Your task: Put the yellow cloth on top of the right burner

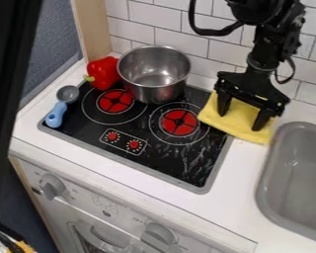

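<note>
Had room for an overhanging hem toward the stove's (180,167) near right corner. Had to aim the cloth's middle at the right burner (179,122). Saw the yellow cloth (237,123) spread on the bench (243,183) along the stove's right edge, with one corner over that edge. Saw the claw (240,120) over it, released, with fingers wide apart. Called for a light press down, a firm pinch on a gathered fold, then a lift and short carry left, clear of the pot (154,74) toward the stove's far edge.
</note>
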Tool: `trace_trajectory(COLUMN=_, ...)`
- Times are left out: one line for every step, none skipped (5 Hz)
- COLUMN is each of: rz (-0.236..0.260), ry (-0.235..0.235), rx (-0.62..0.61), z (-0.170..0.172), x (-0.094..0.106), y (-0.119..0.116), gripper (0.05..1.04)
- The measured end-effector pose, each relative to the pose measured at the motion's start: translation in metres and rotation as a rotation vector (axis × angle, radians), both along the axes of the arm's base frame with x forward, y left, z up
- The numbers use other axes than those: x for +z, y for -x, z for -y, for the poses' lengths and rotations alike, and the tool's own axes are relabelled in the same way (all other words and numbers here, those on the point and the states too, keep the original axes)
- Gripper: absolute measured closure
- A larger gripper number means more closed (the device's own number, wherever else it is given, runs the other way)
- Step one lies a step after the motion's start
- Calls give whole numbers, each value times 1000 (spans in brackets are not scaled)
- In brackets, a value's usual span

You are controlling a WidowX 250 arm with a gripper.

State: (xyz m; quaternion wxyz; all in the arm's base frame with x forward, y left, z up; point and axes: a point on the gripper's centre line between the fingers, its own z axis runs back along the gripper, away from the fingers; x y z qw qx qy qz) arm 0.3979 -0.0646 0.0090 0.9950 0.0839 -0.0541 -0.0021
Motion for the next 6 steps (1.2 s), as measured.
trace_trajectory(rz=-19, ry=40, rx=19, z=-16, x=1, y=5, gripper=83)
trace_trajectory(rz=-91, ry=178, rx=-17, z=-12, x=5, y=15, gripper=83)
trace_trajectory(rz=-130, ry=292, rx=-73, z=-1, x=31, y=23, gripper=85)
trace_trajectory(rz=-105, ry=310, rx=-151, z=2, x=57, y=22, gripper=85)
trace_trajectory(rz=-116, ry=230, rx=-171, z=-9, x=54, y=24, gripper=85)
trace_trajectory(rz=-93, ry=151, rx=-185, z=-20, x=53, y=29, gripper=85)
